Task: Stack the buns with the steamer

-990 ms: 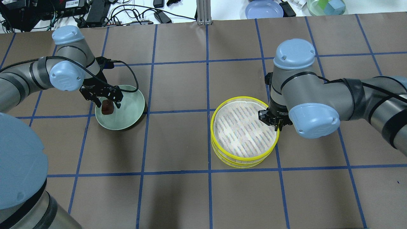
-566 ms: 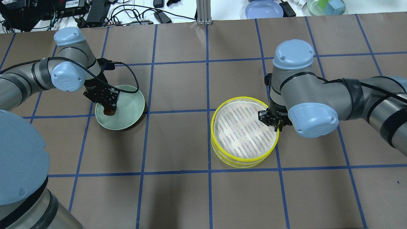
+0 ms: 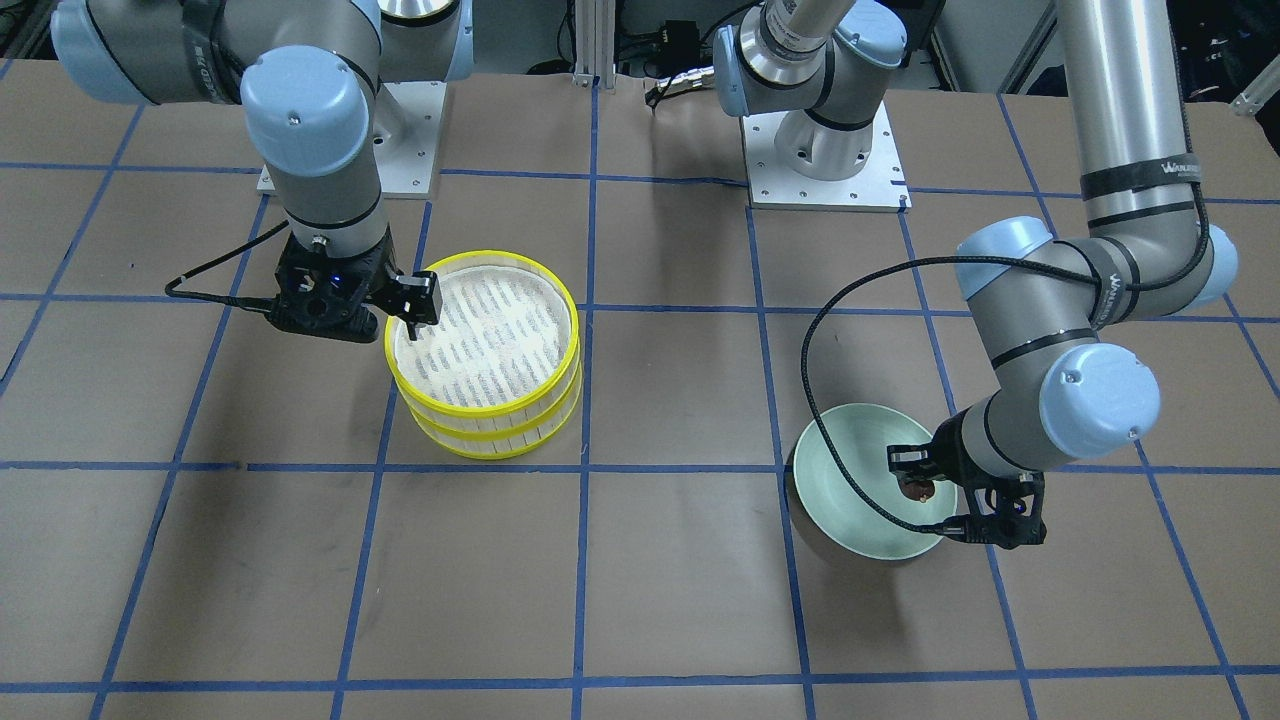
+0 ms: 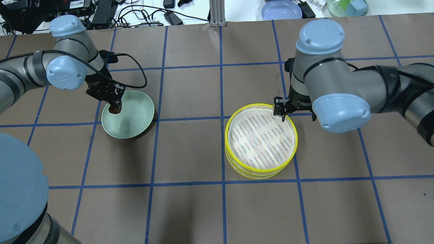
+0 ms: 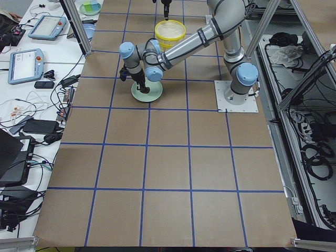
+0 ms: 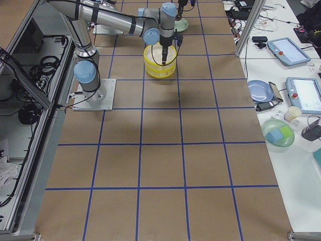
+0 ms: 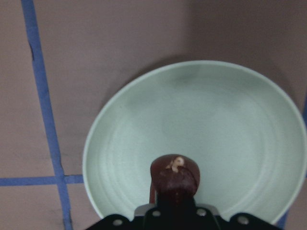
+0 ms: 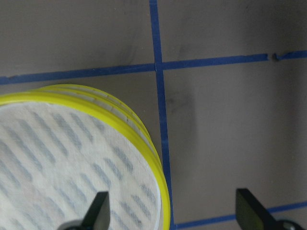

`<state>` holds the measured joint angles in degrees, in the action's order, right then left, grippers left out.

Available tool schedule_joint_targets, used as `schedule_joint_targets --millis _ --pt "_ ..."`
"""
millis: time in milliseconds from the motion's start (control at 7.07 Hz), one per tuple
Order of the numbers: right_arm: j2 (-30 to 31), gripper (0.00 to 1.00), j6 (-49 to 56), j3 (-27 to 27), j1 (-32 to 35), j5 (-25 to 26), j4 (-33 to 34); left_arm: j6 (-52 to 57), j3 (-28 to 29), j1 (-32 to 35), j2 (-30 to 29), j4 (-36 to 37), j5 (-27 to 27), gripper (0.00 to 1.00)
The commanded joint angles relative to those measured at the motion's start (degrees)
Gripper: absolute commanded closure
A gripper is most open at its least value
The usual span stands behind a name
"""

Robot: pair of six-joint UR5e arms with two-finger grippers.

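Observation:
The steamer is two yellow-rimmed slatted trays stacked one on the other; the top tray shows empty, also in the front view. My right gripper hovers open over the stack's far right rim, touching nothing; the right wrist view shows its fingers spread apart, one over the tray and one outside it. My left gripper is shut on the dark reddish-brown bun and holds it just above the pale green plate. The cream-white bun is hidden.
A blue plate and a clear bowl with coloured blocks sit beyond the table's far edge, with cables and power bricks at the far left. Blue tape lines grid the brown table.
My left gripper closed on the brown bun and lifted it off the plate. My right gripper left the top tray's right rim, moved up and toward the far rim, and the tray rests on the lower one.

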<state>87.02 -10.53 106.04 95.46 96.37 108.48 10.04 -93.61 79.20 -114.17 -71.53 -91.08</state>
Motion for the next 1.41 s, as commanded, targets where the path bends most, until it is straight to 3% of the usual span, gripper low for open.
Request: schedule_joint_targets --millis 0,141,283,707,848,1131,1273 --pt "0.87 0.01 -0.02 -15.35 -0.01 -2.31 -9.90 -12.52 2.72 7.15 4.81 -3.96 5.55 1.00" --pt "0.87 0.01 -0.02 -20.99 -0.10 -2.59 -15.18 -17.72 2.73 12.33 6.40 -3.96 6.09 1.00" --pt "0.87 0.00 0.07 -22.53 -0.45 -4.60 -15.40 -22.47 2.73 17.34 7.63 -3.96 10.18 1.00" --pt "2.02 0.00 0.07 -21.67 -0.54 -4.53 -17.95 -35.25 1.85 30.53 7.47 -1.33 18.47 1.00" --pt "2.02 0.00 0.24 -21.75 -0.63 -4.35 -17.87 -36.48 1.24 33.01 6.77 -1.33 21.88 1.00" --pt "1.93 0.00 2.16 -21.75 -0.71 -4.01 -17.78 -36.49 -1.82 33.65 6.85 -1.24 22.97 1.00" --pt "1.93 0.00 4.70 -21.75 -0.80 -4.18 -18.04 -36.49 -3.06 33.74 6.77 -1.24 22.88 0.62"
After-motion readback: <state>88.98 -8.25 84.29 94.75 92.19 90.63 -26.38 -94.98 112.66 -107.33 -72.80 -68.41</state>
